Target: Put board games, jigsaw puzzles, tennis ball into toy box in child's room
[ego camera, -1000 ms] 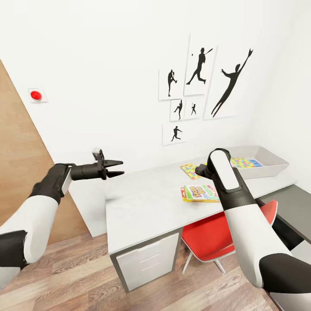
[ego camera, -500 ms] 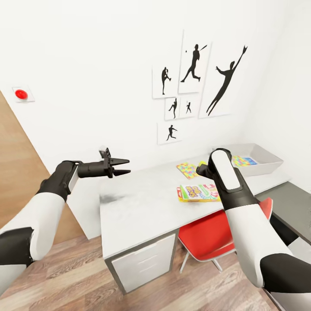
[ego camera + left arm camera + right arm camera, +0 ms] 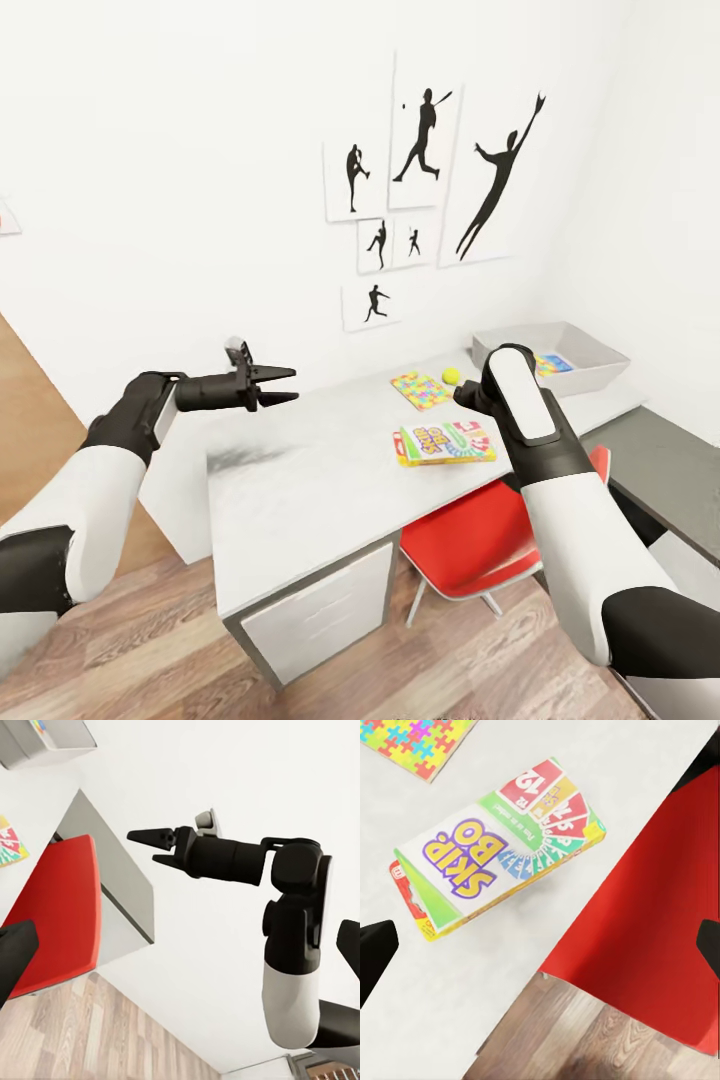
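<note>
Both claws gaping, holding nothing: left [image 3: 283,385], right [image 3: 150,847]. Skip-Bo box [image 3: 444,443], puzzle [image 3: 421,390], ball [image 3: 451,376] not yet in bin [image 3: 520,345].

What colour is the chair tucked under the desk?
Bright red: the plastic-looking chair seat shows best in the right wrist view.

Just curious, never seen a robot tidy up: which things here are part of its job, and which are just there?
Job:
SKIP-BO game
puzzle mat
tennis ball
toy box, with another puzzle inside

Just there:
table
red chair
wall pictures
</note>
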Controlling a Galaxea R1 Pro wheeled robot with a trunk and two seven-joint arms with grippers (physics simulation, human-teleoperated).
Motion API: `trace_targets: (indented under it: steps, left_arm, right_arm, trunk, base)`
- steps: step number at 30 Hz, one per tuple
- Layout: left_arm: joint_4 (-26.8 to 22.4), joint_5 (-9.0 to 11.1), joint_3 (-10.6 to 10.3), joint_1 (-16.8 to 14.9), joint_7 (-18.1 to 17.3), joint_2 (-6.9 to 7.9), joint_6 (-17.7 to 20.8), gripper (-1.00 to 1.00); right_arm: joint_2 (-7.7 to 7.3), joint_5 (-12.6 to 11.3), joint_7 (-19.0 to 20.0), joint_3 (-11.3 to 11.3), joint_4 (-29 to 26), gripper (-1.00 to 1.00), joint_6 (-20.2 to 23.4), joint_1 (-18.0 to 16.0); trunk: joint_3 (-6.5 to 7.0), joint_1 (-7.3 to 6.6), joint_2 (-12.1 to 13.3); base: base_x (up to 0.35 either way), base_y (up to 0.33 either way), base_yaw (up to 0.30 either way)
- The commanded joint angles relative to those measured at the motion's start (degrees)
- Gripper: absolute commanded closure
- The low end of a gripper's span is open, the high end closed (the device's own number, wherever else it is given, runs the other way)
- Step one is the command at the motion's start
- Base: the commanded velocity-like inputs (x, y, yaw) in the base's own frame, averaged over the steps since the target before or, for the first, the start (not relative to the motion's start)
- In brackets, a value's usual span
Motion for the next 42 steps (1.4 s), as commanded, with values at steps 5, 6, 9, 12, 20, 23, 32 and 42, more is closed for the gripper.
trace_targets:
  steps: [5,6,9,12,20,23,32,42]
  left_arm:
    - [-0.04,-0.28,0.12,-0.03,-0.35,0.56,0.6,-1.0]
    - [-0.04,-0.28,0.11,-0.04,-0.35,0.68,0.6,-1.0]
    - [-0.04,-0.24,0.08,-0.04,-0.35,1.05,0.6,-1.0]
    - [-0.04,0.33,0.06,-0.03,-0.35,1.3,0.6,-1.0]
    - [-0.03,2.98,0.0,-0.02,-0.35,2.1,0.6,-1.0]
    - [-0.03,3.14,-0.06,0.02,-0.35,2.17,0.6,-1.0]
    - [-0.03,3.21,-0.17,0.03,-0.35,2.2,0.6,-1.0]
    - [-0.03,3.18,-0.07,0.04,-0.35,2.1,0.6,-1.0]
  right_arm:
    - [0.01,-0.5,-0.52,0.04,-0.07,-1.0,0.55,-0.08]
    - [0.02,-0.5,-0.5,0.06,-0.08,-1.0,0.55,-0.08]
    - [0.08,-0.5,-0.53,0.15,-0.2,-1.0,0.53,-0.08]
    - [0.08,-0.5,-0.59,0.22,-0.27,-1.0,0.49,-0.08]
    - [0.41,-0.48,-0.54,0.14,-0.19,-1.0,0.47,-0.08]
    - [0.3,-0.49,-0.54,0.13,-0.16,-1.0,0.47,-0.08]
    - [0.19,-0.48,-0.54,0.07,0.08,-1.0,0.47,-0.08]
    - [0.08,-0.41,-0.57,0.12,0.28,-1.0,0.47,-0.08]
  trunk:
    - [-0.39,0.04,-0.13]
    - [-0.41,0.04,-0.13]
    - [-0.45,0.04,-0.13]
    - [-0.46,0.04,-0.13]
    - [-0.74,0.04,-0.13]
    - [-0.94,0.04,-0.13]
    - [-1.73,0.04,-0.13]
    - [-2.13,0.04,-0.13]
  base:
    - [0.091,0.051,-0.104]
    - [0.151,0.08,-0.038]
    - [0.092,0.046,-0.022]
    - [0.032,0.016,-0.008]
    - [0.112,0.051,-0.001]
    - [0.044,0.019,0.0]
    - [0.13,0.004,0.0]
    - [0.106,-0.061,0.0]
